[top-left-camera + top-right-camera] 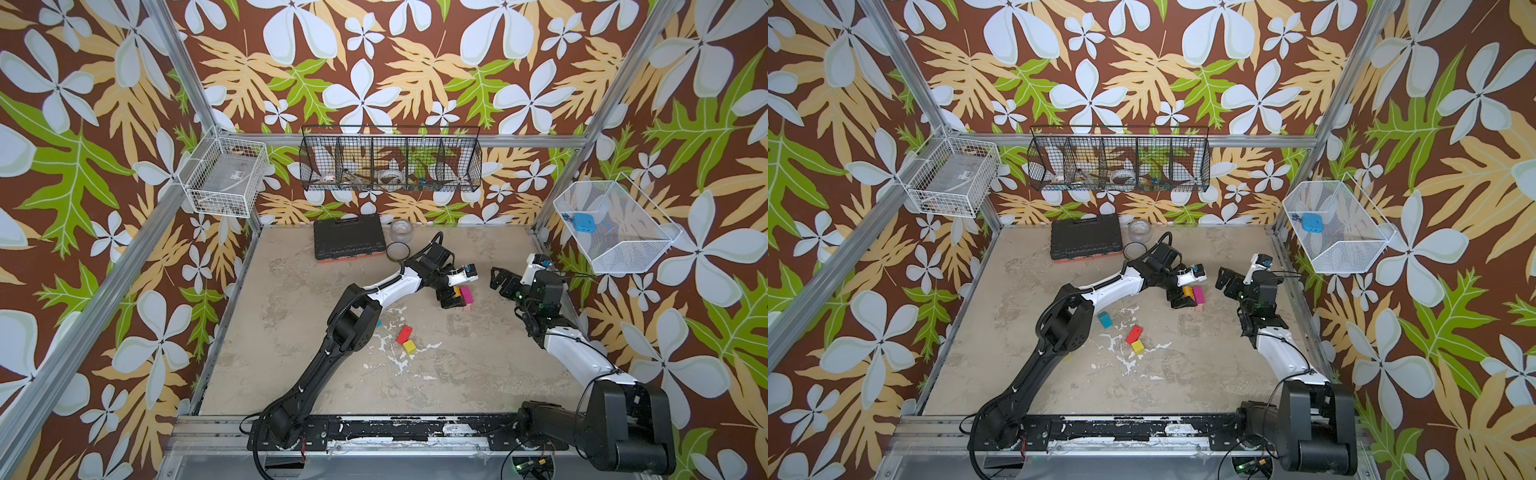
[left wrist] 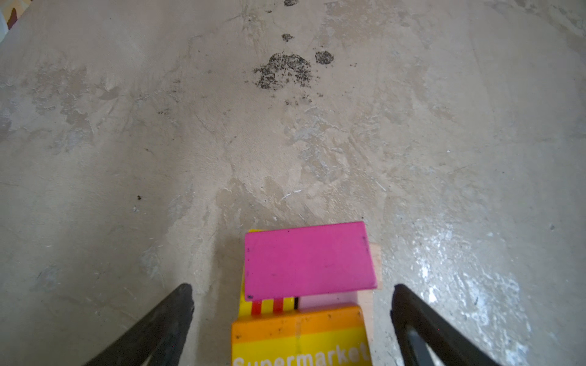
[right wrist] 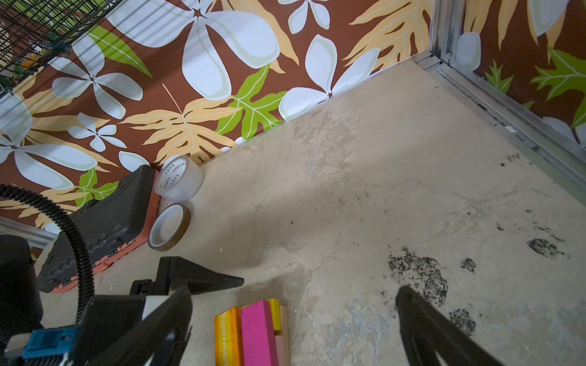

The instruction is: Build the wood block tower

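The tower [image 1: 465,296], magenta, orange, yellow and pink, stands at 2 o'clock on the worktop [image 1: 291,340]. The left fingers [image 2: 165,320] stand wide, 1 on each side, clear of it. The right fingers [image 3: 425,323] hang wide at its 3 o'clock. A red block [image 1: 404,333] and a yellow block [image 1: 409,346] lie at its 8 o'clock.
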You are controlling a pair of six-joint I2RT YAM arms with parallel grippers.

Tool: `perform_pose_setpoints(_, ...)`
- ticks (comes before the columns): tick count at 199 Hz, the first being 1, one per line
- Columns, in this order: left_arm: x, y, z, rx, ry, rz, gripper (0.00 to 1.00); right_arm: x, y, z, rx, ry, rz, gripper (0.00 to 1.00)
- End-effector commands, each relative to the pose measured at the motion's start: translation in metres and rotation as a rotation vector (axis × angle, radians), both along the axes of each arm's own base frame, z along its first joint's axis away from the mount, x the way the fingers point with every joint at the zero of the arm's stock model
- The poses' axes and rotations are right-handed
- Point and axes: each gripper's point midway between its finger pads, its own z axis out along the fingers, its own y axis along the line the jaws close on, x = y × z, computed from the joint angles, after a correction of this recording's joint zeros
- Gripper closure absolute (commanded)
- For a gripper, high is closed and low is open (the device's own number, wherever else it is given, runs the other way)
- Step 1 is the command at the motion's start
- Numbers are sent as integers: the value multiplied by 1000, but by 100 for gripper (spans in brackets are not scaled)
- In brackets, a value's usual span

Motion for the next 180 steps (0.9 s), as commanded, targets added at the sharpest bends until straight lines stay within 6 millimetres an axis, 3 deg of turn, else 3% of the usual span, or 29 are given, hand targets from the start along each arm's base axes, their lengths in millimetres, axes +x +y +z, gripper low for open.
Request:
perform_pose_setpoints(1,-1,-7,45,-89,-19,9,1,3,-6,-2,23,6,-15,0)
perform_pose_setpoints(42,-26,10,122,-241,-74,11,0,7,-20,-22,74,58,-50,1)
perform_pose_setpoints(75,-39,49,142,-320,-116,172,3,13,-32,-51,67,101,-120,6)
perform_pose_setpoints(111,-39,109,127,-463,-39,547,5,19,-32,-78,110,123,-136,12)
perform_pose_setpoints(133,-42,136,101,-535,70,716,8,19,-25,-85,109,160,-103,18)
perform_pose_setpoints(154,-33,150,74,-545,112,849,8,12,-16,-84,98,160,-94,17)
perform_pose_setpoints(180,-20,144,48,-482,153,902,13,10,9,-82,44,171,-52,16)
